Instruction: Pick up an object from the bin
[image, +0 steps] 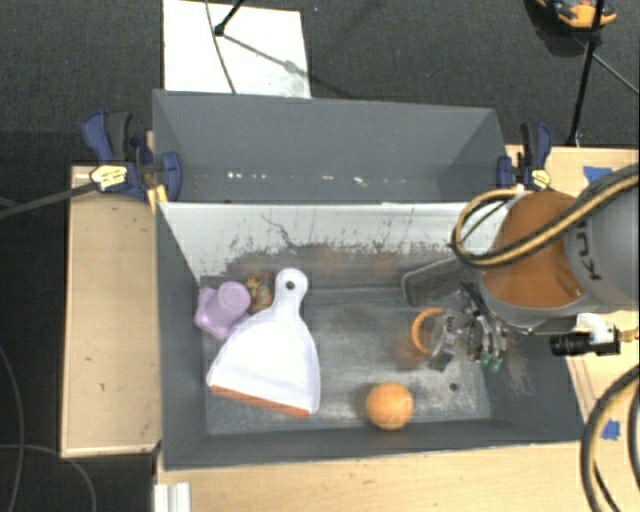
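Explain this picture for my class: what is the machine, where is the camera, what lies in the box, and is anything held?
A robot arm reaches in from the right; one camera looks down from above, slightly sideways. Its gripper hangs low in the grey metal bin, beside a small orange curved piece; whether it holds that, I cannot tell. On the floor lie an orange ball, a white scoop with an orange edge and a lilac plastic piece.
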